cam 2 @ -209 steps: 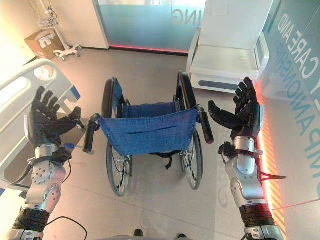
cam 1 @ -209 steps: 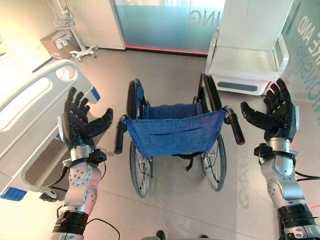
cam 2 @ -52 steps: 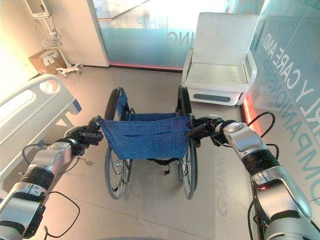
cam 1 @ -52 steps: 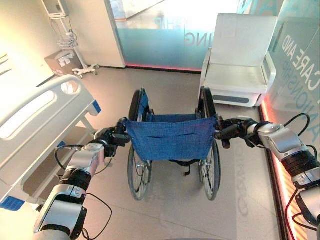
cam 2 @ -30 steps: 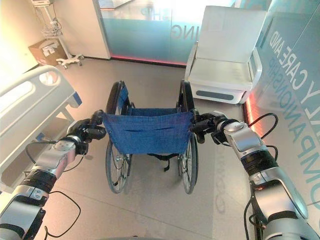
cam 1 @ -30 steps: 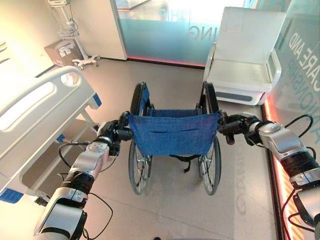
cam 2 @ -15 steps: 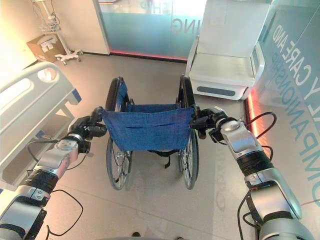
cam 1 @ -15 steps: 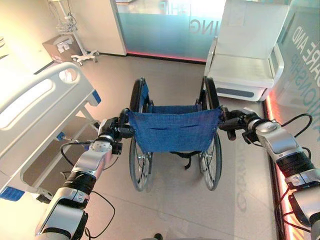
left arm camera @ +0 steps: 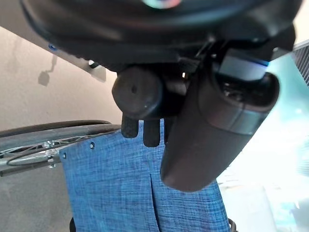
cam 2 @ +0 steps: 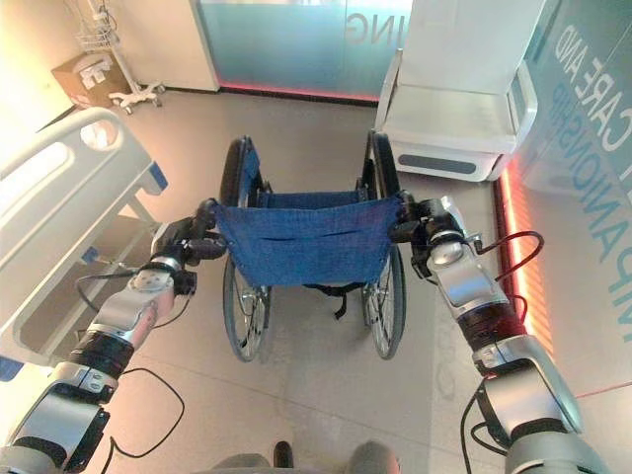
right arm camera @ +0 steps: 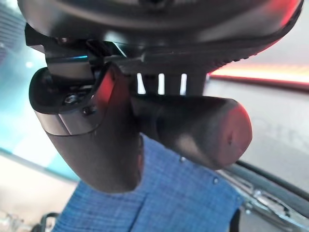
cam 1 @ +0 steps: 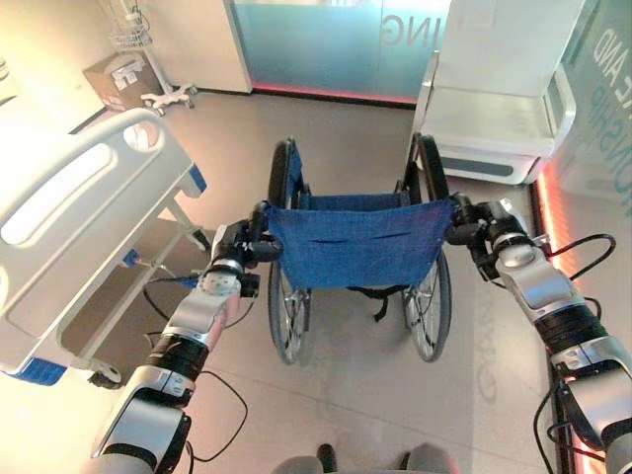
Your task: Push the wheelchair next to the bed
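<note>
The wheelchair [cam 1: 354, 242], with a blue cloth back and black wheels, stands in the middle of the floor facing away from me. My left hand [cam 1: 237, 247] is curled round its left push handle [left arm camera: 139, 94]. On the other side, my right hand [cam 1: 478, 224] grips the right push handle [right arm camera: 203, 128]. The white hospital bed [cam 1: 69, 207] with its rounded footboard lies to the left of the wheelchair, a gap of floor between them.
A white armchair [cam 1: 494, 109] stands ahead on the right, just past the wheelchair's right wheel. A glass partition [cam 1: 326, 44] runs along the far wall. A wheeled stand [cam 1: 148, 59] and a cardboard box [cam 1: 114, 79] sit in the far left corner.
Both hands, open beside the handles seven seconds ago, now grip them. The view has shifted and the wheelchair sits a little nearer the armchair and alongside the bed's foot end.
</note>
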### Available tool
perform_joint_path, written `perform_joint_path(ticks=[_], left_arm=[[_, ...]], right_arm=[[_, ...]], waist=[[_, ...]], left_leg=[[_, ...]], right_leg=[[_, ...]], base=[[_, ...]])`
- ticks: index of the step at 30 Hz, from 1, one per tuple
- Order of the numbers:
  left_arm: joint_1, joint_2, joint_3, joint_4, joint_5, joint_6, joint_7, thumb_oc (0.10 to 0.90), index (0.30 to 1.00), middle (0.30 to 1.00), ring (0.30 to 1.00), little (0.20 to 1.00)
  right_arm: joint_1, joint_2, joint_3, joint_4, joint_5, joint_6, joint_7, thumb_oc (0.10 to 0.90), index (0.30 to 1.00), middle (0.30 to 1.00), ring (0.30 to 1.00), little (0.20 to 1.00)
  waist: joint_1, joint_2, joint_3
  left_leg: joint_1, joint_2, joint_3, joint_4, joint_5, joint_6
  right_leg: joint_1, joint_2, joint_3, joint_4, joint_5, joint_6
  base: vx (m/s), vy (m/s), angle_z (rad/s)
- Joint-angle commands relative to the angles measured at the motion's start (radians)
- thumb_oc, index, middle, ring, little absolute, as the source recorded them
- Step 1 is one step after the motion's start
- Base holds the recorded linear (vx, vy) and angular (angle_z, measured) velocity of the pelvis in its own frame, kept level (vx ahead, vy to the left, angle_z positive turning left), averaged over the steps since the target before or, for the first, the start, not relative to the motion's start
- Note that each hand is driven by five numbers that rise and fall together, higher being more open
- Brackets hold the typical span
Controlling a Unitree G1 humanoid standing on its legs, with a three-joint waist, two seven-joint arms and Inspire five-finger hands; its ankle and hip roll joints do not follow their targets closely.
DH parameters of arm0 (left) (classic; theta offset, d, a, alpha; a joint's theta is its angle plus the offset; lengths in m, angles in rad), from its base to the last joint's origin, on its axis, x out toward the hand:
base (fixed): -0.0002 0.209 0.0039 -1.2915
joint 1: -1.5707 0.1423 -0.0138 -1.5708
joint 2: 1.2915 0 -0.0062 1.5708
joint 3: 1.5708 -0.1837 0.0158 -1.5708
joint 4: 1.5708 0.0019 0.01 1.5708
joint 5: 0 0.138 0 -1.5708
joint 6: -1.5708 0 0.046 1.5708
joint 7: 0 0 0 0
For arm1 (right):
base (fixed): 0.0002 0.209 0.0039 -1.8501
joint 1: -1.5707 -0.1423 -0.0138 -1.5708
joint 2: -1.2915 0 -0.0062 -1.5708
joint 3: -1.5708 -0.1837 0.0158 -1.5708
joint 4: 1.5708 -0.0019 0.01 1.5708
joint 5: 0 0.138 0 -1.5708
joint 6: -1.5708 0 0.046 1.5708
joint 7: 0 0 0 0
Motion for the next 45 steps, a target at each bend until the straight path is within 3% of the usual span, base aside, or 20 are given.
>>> perform_joint_path(ticks=[1, 4, 7, 10, 15, 17, 19, 21, 24, 25, 26, 29, 31, 34, 37, 38, 40, 42, 45], left_arm=[[0.075, 0.086, -0.069, 0.023, 0.101, -0.091, -0.038, 0.4, 0.3, 0.3, 0.3, 0.3], [0.058, 0.091, -0.074, 0.046, 0.082, -0.098, -0.05, 0.4, 0.3, 0.3, 0.3, 0.3], [0.073, 0.082, -0.06, 0.058, 0.056, -0.091, -0.061, 0.4, 0.3, 0.3, 0.3, 0.3], [0.101, 0.074, -0.057, 0.033, 0.064, -0.07, -0.045, 0.4, 0.3, 0.3, 0.3, 0.3], [0.132, 0.043, -0.052, 0.038, 0.046, -0.096, -0.017, 0.4, 0.3, 0.3, 0.3, 0.3], [0.14, 0.034, -0.053, 0.041, 0.042, -0.11, -0.008, 0.4, 0.3, 0.3, 0.3, 0.3], [0.149, 0.027, -0.052, 0.038, 0.046, -0.118, -0.011, 0.4, 0.3, 0.3, 0.3, 0.3], [0.161, 0.024, -0.053, 0.035, 0.06, -0.129, -0.018, 0.4, 0.3, 0.3, 0.3, 0.3], [0.18, 0.021, -0.044, 0.026, 0.076, -0.123, -0.014, 0.4, 0.3, 0.3, 0.3, 0.3], [0.182, 0.021, -0.047, 0.019, 0.076, -0.117, -0.007, 0.4, 0.3, 0.3, 0.3, 0.3], [0.198, 0.021, -0.041, 0.01, 0.085, -0.118, 0.0, 0.4, 0.3, 0.3, 0.3, 0.3], [0.238, 0.036, 0.002, -0.023, 0.088, -0.114, 0.017, 0.4, 0.3, 0.3, 0.3, 0.3], [0.252, 0.044, 0.03, -0.026, 0.082, -0.119, 0.016, 0.4, 0.3, 0.3, 0.3, 0.3], [0.283, 0.061, 0.055, -0.033, 0.089, -0.118, -0.012, 0.4, 0.3, 0.3, 0.3, 0.3], [0.292, 0.069, 0.055, -0.029, 0.104, -0.112, -0.022, 0.4, 0.3, 0.3, 0.3, 0.3], [0.285, 0.07, 0.053, -0.023, 0.121, -0.104, -0.031, 0.4, 0.3, 0.3, 0.3, 0.3], [0.271, 0.085, 0.046, -0.024, 0.143, -0.091, -0.044, 0.4, 0.3, 0.3, 0.3, 0.3], [0.264, 0.101, 0.037, -0.029, 0.148, -0.084, -0.052, 0.4, 0.3, 0.3, 0.3, 0.3], [0.253, 0.109, 0.027, -0.03, 0.142, -0.086, -0.038, 0.4, 0.3, 0.3, 0.3, 0.3]], right_arm=[[0.036, -0.013, 0.06, 0.051, -0.101, -0.114, 0.003, 0.4, 0.3, 0.3, 0.3, 0.3], [0.022, -0.033, 0.055, 0.056, -0.101, -0.119, 0.02, 0.4, 0.3, 0.3, 0.3, 0.3], [0.002, -0.056, 0.06, 0.056, -0.08, -0.113, 0.047, 0.4, 0.3, 0.3, 0.3, 0.3], [0.014, -0.085, 0.071, 0.032, -0.074, -0.114, 0.055, 0.4, 0.3, 0.3, 0.3, 0.3], [0.013, -0.12, 0.077, 0.042, -0.097, -0.17, 0.076, 0.4, 0.3, 0.3, 0.3, 0.3], [0.017, -0.129, 0.08, 0.041, -0.121, -0.194, 0.086, 0.4, 0.3, 0.3, 0.3, 0.3], [0.026, -0.142, 0.082, 0.053, -0.126, -0.207, 0.085, 0.4, 0.3, 0.3, 0.3, 0.3], [0.024, -0.132, 0.089, 0.082, -0.107, -0.215, 0.079, 0.4, 0.3, 0.3, 0.3, 0.3], [0.0, -0.096, 0.103, 0.13, -0.094, -0.214, 0.073, 0.4, 0.3, 0.3, 0.3, 0.3], [-0.003, -0.081, 0.107, 0.137, -0.094, -0.209, 0.056, 0.4, 0.3, 0.3, 0.3, 0.3], [-0.003, -0.071, 0.109, 0.142, -0.093, -0.205, 0.041, 0.4, 0.3, 0.3, 0.3, 0.3], [-0.015, -0.08, 0.107, 0.143, -0.096, -0.218, 0.082, 0.4, 0.3, 0.3, 0.3, 0.3], [-0.021, -0.085, 0.103, 0.154, -0.09, -0.233, 0.096, 0.4, 0.3, 0.3, 0.3, 0.3], [0.017, -0.08, 0.08, 0.154, -0.099, -0.247, 0.113, 0.4, 0.3, 0.3, 0.3, 0.3], [0.036, -0.079, 0.066, 0.146, -0.092, -0.253, 0.134, 0.4, 0.3, 0.3, 0.3, 0.3], [0.039, -0.073, 0.059, 0.151, -0.091, -0.256, 0.134, 0.4, 0.3, 0.3, 0.3, 0.3], [0.057, -0.07, 0.041, 0.131, -0.094, -0.247, 0.14, 0.4, 0.3, 0.3, 0.3, 0.3], [0.08, -0.075, 0.028, 0.109, -0.097, -0.247, 0.14, 0.4, 0.3, 0.3, 0.3, 0.3], [0.068, -0.066, 0.036, 0.107, -0.102, -0.25, 0.139, 0.4, 0.3, 0.3, 0.3, 0.3]], waist=[[0.023, -0.047, 0.001], [0.017, -0.05, -0.01], [0.019, -0.064, -0.034], [0.018, -0.08, -0.043], [0.022, -0.087, -0.082], [0.03, -0.078, -0.084], [0.049, -0.087, -0.073], [0.076, -0.095, -0.044], [0.103, -0.086, -0.019], [0.116, -0.073, -0.013], [0.143, -0.055, -0.012], [0.178, -0.036, -0.015], [0.184, -0.031, -0.022], [0.192, -0.052, -0.049], [0.199, -0.056, -0.069], [0.208, -0.062, -0.082], [0.206, -0.069, -0.101], [0.195, -0.069, -0.104], [0.183, -0.059, -0.088]], left_leg=[[-0.024, -0.072, 0.006, 0.122, -0.157, -0.029], [-0.041, -0.064, -0.006, 0.155, -0.171, -0.033], [-0.073, -0.007, 0.015, 0.281, -0.204, -0.054], [-0.064, 0.046, 0.022, 0.357, -0.228, -0.076], [-0.083, 0.106, 0.001, 0.535, -0.057, -0.141], [-0.107, 0.112, -0.014, 0.613, -0.039, -0.158], [-0.208, 0.109, -0.012, 0.698, -0.013, -0.158], [-0.305, 0.052, -0.004, 0.647, -0.011, -0.124], [-0.333, 0.045, 0.043, 0.51, 0.011, -0.119], [-0.357, 0.029, 0.04, 0.405, 0.06, -0.132], [-0.397, 0.026, 0.002, 0.254, 0.153, -0.157], [-0.418, 0.037, -0.065, 0.106, 0.228, -0.169], [-0.405, 0.04, -0.036, 0.118, 0.198, -0.156], [-0.39, 0.02, 0.021, 0.242, 0.07, -0.095], [-0.355, 0.006, 0.035, 0.227, 0.037, -0.067], [-0.346, -0.008, 0.04, 0.212, 0.032, -0.055], [-0.308, -0.041, 0.034, 0.169, 0.029, -0.027], [-0.283, -0.057, 0.026, 0.159, 0.02, -0.015], [-0.239, -0.054, 0.028, 0.154, 0.006, -0.019]], right_leg=[[0.024, -0.029, 0.076, -0.37, 0.301, 0.034], [0.041, -0.015, 0.096, -0.386, 0.268, 0.037], [0.037, 0.019, 0.074, -0.288, 0.163, 0.024], [0.047, 0.041, 0.036, -0.261, 0.123, -0.01], [0.09, 0.113, -0.023, -0.29, 0.061, -0.1], [0.116, 0.143, -0.028, -0.287, 0.023, -0.115], [0.165, 0.162, -0.038, -0.303, 0.002, -0.138], [0.208, 0.166, -0.022, -0.317, 0.015, -0.131], [0.273, 0.204, 0.006, -0.35, 0.006, -0.12], [0.298, 0.225, 0.017, -0.366, 0.006, -0.115], [0.339, 0.25, 0.045, -0.394, 0.006, -0.107], [0.368, 0.259, 0.079, -0.399, -0.008, -0.101], [0.368, 0.253, 0.069, -0.37, -0.036, -0.101], [0.386, 0.213, 0.03, -0.286, -0.096, -0.086], [0.382, 0.19, 0.006, -0.191, -0.113, -0.066], [0.393, 0.172, -0.008, -0.12, -0.098, -0.044], [0.349, 0.127, -0.005, 0.049, 0.006, 0.01], [0.284, 0.104, 0.012, 0.135, 0.087, 0.03], [0.212, 0.078, -0.009, 0.017, 0.11, 0.013]], base=[[0.27, -0.203, 0.21], [0.24, -0.255, 0.37], [0.31, -0.377, 0.36], [0.34, -0.346, 0.51], [0.29, -0.266, 0.18], [0.27, -0.205, 0.11], [0.21, -0.189, 0.08], [0.29, -0.121, 0.16], [0.36, -0.046, 0.15], [0.64, 0.044, -0.1], [0.56, 0.073, -0.25], [0.46, 0.146, -0.62], [0.38, 0.169, -0.93], [0.4, 0.136, -0.4], [0.47, 0.182, -0.14], [0.39, 0.175, -0.11], [0.43, 0.206, -0.11], [0.33, 0.119, -0.01], [0.35, -0.041, 0.16]])
